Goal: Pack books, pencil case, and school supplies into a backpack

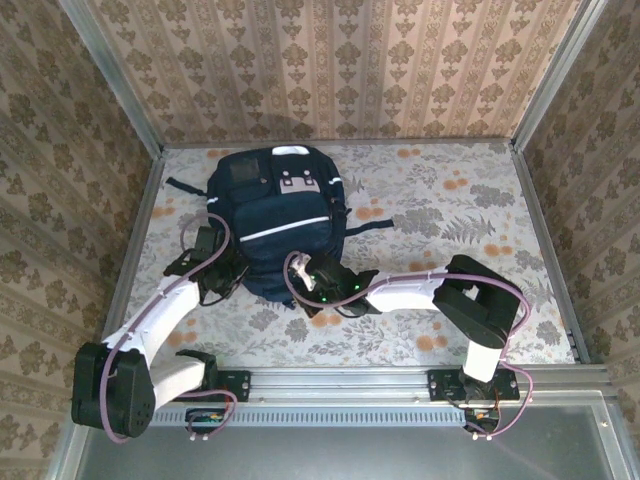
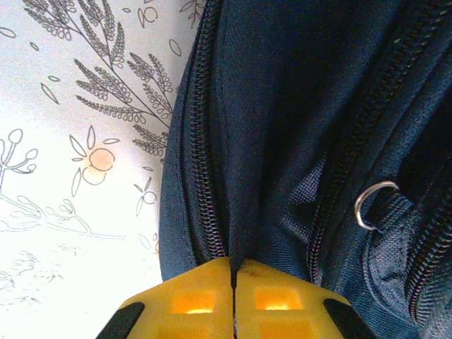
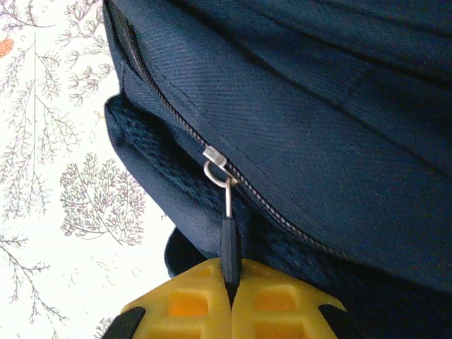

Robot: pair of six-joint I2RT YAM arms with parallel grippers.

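Note:
The dark navy backpack (image 1: 280,215) lies flat on the flowered table, with its white stripes and white-grey patch facing up. At its near left corner my left gripper (image 1: 232,272) (image 2: 233,263) is shut on a fold of the backpack's fabric (image 2: 296,106) beside a zipper track. My right gripper (image 1: 305,275) (image 3: 230,272) is at the near edge, shut on the black zipper pull (image 3: 229,236). That pull hangs from a silver slider (image 3: 215,157) on the backpack (image 3: 318,106). The books, pencil case and school supplies are hidden.
Patterned walls with metal corner posts (image 1: 112,75) close the table in on three sides. A black strap (image 1: 185,187) sticks out at the backpack's far left. A metal ring (image 2: 374,205) sits on the bag's side. Bare tablecloth (image 1: 470,215) lies to the right.

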